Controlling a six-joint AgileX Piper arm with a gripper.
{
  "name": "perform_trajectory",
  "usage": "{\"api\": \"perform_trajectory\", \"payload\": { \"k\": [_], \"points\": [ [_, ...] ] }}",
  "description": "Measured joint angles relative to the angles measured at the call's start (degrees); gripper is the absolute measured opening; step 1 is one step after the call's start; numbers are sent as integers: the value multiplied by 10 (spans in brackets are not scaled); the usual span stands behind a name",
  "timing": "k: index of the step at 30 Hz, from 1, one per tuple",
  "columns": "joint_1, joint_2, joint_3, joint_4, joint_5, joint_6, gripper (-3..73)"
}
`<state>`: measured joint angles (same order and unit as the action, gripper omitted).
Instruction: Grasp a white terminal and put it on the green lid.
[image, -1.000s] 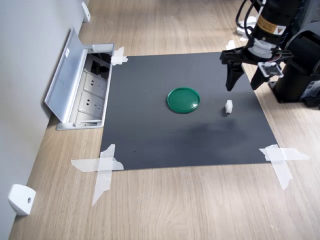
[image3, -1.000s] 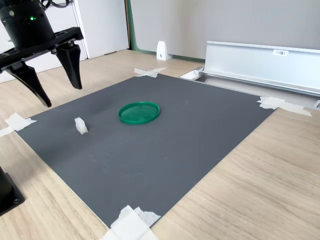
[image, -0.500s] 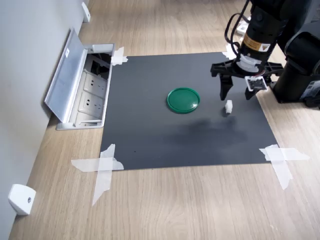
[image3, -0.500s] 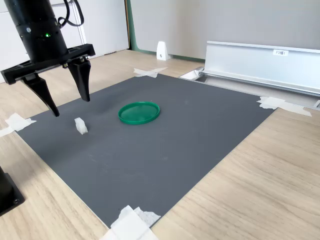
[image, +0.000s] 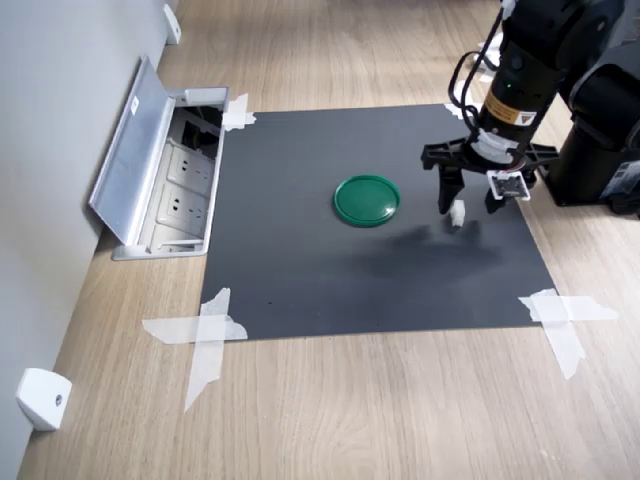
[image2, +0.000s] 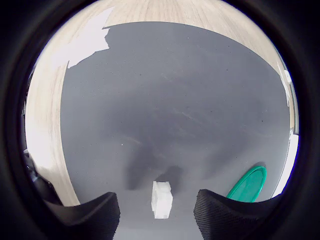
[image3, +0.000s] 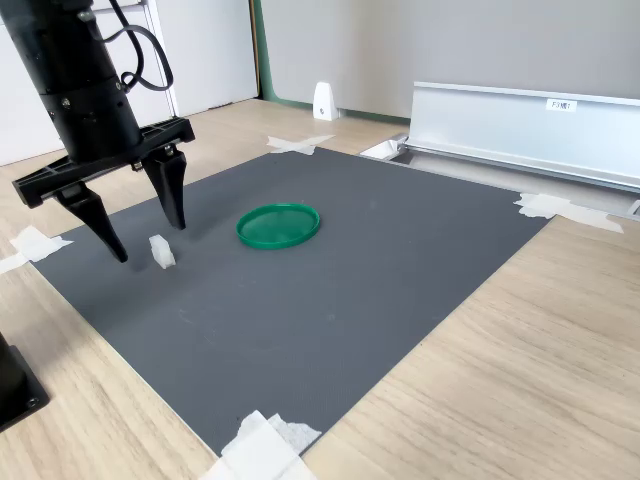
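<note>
The white terminal (image: 457, 213) (image3: 160, 251) (image2: 161, 199) stands upright on the black mat, a little to the first exterior view's right of the green lid (image: 367, 199) (image3: 279, 224) (image2: 249, 184). My gripper (image: 467, 208) (image3: 148, 240) (image2: 156, 215) hangs open just above the mat, one finger on each side of the terminal without touching it. In the wrist view the terminal sits between the two dark fingertips (image2: 85, 215), and the lid's edge peeks in beside one of them.
The black mat (image: 330, 260) is taped at its corners onto the wooden floor. An open floor socket box (image: 165, 170) (image3: 520, 125) with a raised metal lid borders the mat. A white wedge bracket (image: 40, 398) (image3: 324, 102) lies off the mat. The arm's dark base (image: 600, 120) stands near the terminal.
The gripper has come down and shifted toward the terminal, from above and beyond it to straddling it near the mat. It has stayed open. Terminal and lid have not moved.
</note>
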<state>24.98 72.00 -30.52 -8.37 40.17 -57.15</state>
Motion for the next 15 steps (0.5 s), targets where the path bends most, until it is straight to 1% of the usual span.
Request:
{"api": "perform_trajectory", "payload": {
  "k": [7, 15],
  "points": [
    [0, 32, 0, -6, -14, 39, 618],
    [0, 39, 0, -12, -24, 48, 616]
  ]
}}
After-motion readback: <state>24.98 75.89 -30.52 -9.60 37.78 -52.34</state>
